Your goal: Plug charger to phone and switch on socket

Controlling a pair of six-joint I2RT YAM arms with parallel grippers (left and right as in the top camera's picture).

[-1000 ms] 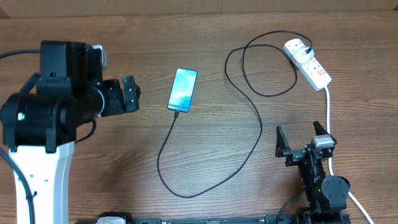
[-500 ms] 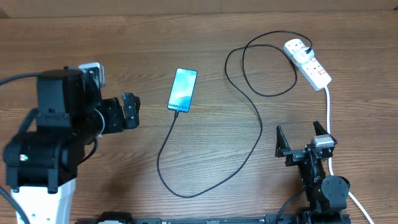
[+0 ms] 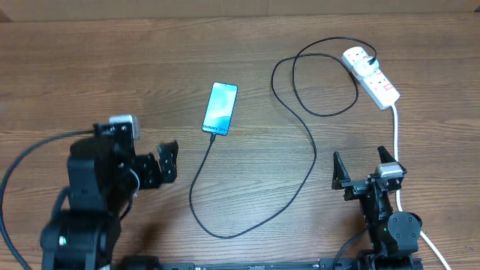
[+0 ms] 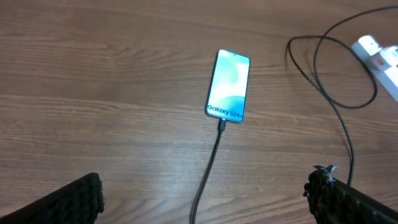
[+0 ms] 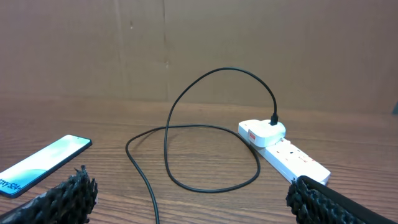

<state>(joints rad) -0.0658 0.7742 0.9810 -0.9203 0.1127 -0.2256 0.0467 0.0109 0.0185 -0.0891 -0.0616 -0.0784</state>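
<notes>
Left arm (image 3: pixel 90 195) high over the near-left of the tabletop (image 3: pixel 112 60), wrist pointing right toward the middle. Left fingers (image 3: pixel 166 150) spread wide, holding nothing, near the cable's near loop but apart from it. Right arm (image 3: pixel 390 221) folded at the near-right edge, pointing away toward the far side. Right fingers (image 3: pixel 338 171) also spread wide and empty, with the white cord (image 3: pixel 395 127) running just beside them

Count: two arms, one phone, one charger, one power strip, one white cord

Phone (image 3: pixel 220 109) lies flat at centre, screen up and lit blue, well apart from both sets of fingers. Charger (image 3: pixel 315 150) is a thin black cable; its small connector (image 4: pixel 221 126) meets the phone's near short edge and looks seated. From there it runs toward the near side, curves right, then goes up into a loop at far right. Its white plug (image 3: pixel 371 59) sits in the far outlet of the power strip (image 3: pixel 377 81), which lies at the far-right. Red-marked switch (image 3: pixel 388 88) is visible, position too small to tell
</notes>
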